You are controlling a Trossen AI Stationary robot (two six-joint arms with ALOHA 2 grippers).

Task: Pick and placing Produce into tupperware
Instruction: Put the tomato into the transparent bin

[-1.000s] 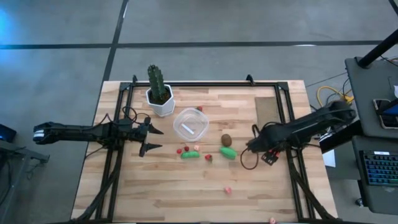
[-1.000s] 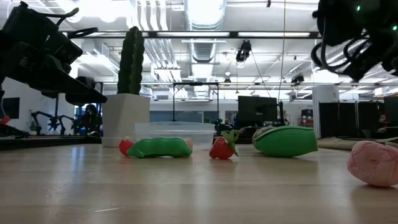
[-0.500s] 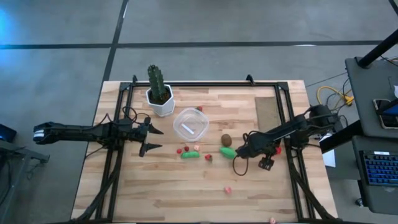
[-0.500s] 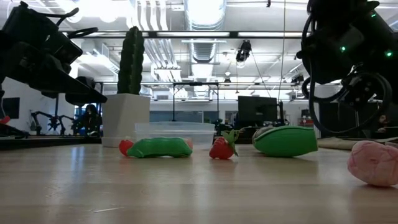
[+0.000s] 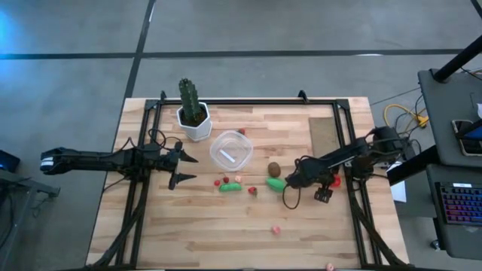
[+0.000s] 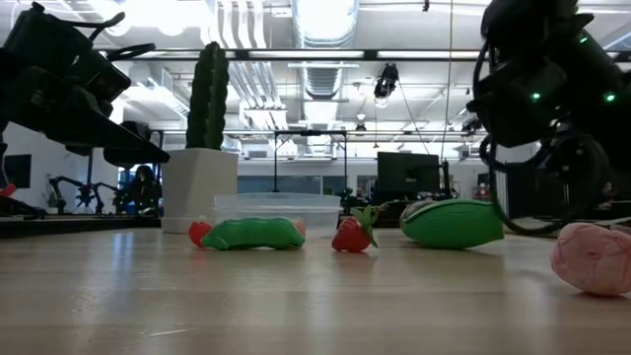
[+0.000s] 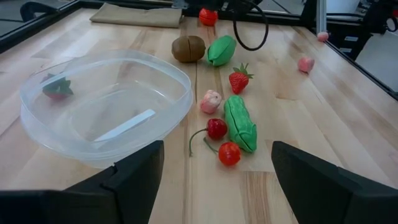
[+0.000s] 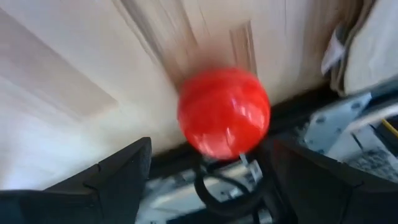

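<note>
Step in hand, by my judgement: right hand (image 5: 296, 178) reaches for pick, fingers spread, grasping nothing. Red ball (image 8: 224, 113) just before it, near bench (image 5: 226, 226) right rail. Tupperware (image 5: 230, 150) at bench middle has 1 strawberry (image 7: 56, 88) behind it. Left hand (image 5: 183, 167) waits released beside tupperware. Next: centre ball, clench, carry to tupperware.

The clear tupperware (image 7: 106, 109) sits on the tabletop (image 7: 298, 180) with a strawberry-like piece (image 7: 57, 87) showing at its far wall, perhaps just behind it. Beside it lie a green pod (image 7: 240, 122), cherries (image 7: 222, 142), a strawberry (image 7: 239, 80) and a brown oval (image 7: 188, 48). The left hand (image 7: 211, 186) stands spread wide.
</note>
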